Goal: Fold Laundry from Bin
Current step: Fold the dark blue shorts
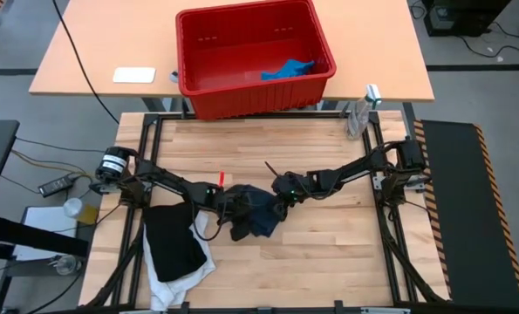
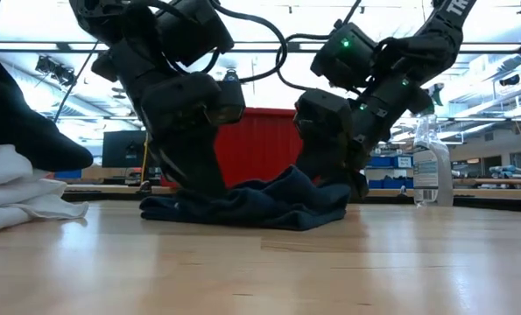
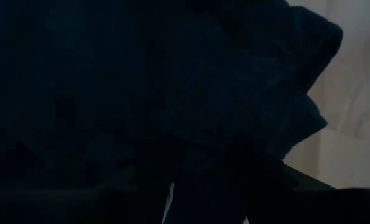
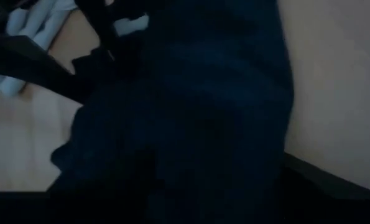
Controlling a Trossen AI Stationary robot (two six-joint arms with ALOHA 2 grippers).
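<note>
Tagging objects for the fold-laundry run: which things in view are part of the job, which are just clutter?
Job:
- navy garment, both grippers down on it mid-table
- black garment lying on white garment, front left
- blue garment in red bin
- left gripper, right gripper

Clutter:
- spray bottle, table's right far corner
- white pad, beside the bin

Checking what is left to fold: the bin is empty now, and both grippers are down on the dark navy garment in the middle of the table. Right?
Not quite: the bin is not empty. The high view shows the small bright blue garment in it. The left gripper and right gripper are indeed down on the dark navy garment.
</note>
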